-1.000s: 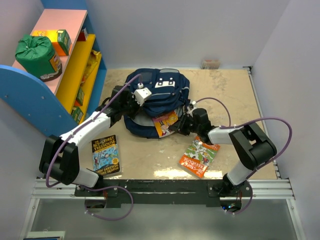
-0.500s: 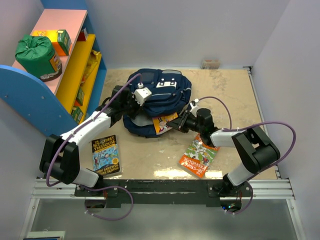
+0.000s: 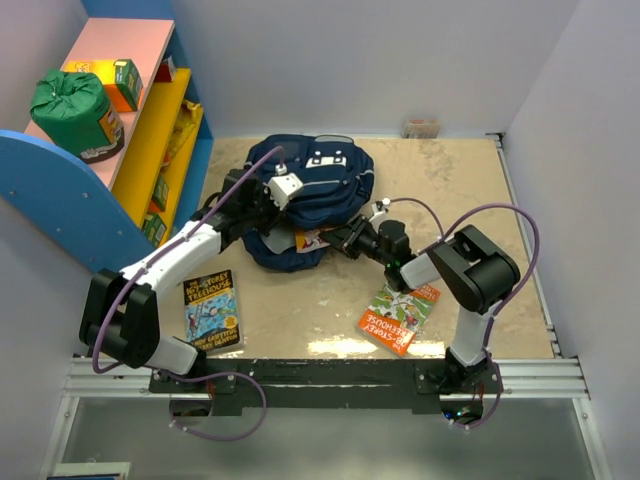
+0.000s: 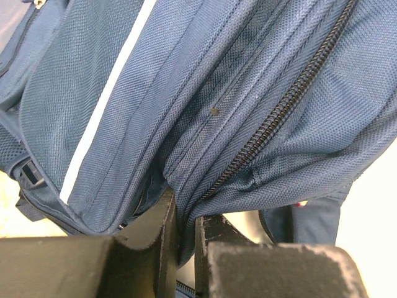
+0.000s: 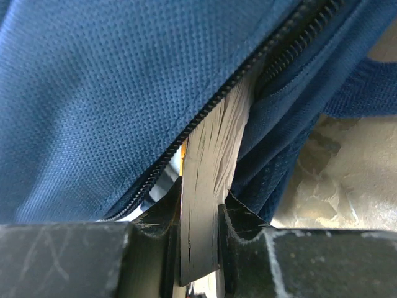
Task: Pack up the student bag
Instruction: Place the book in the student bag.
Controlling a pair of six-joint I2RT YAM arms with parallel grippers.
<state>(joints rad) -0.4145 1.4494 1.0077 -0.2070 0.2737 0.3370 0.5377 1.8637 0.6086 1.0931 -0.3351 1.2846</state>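
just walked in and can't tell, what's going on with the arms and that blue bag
Two robot arms are packing the student bag. The left tool pinches a fold of its fabric beside a zipper. The right tool grips a book by its page edge, with the book partway into the open zip. A blue book and an orange book lie on the table, not yet packed.

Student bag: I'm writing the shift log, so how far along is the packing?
Done: the student bag has its mouth held up, the left pincer pinching fabric by the zip. In hand: the right pincer grips a book, partly inside the opening. Left: a blue book and an orange book lie on the table, unpacked.
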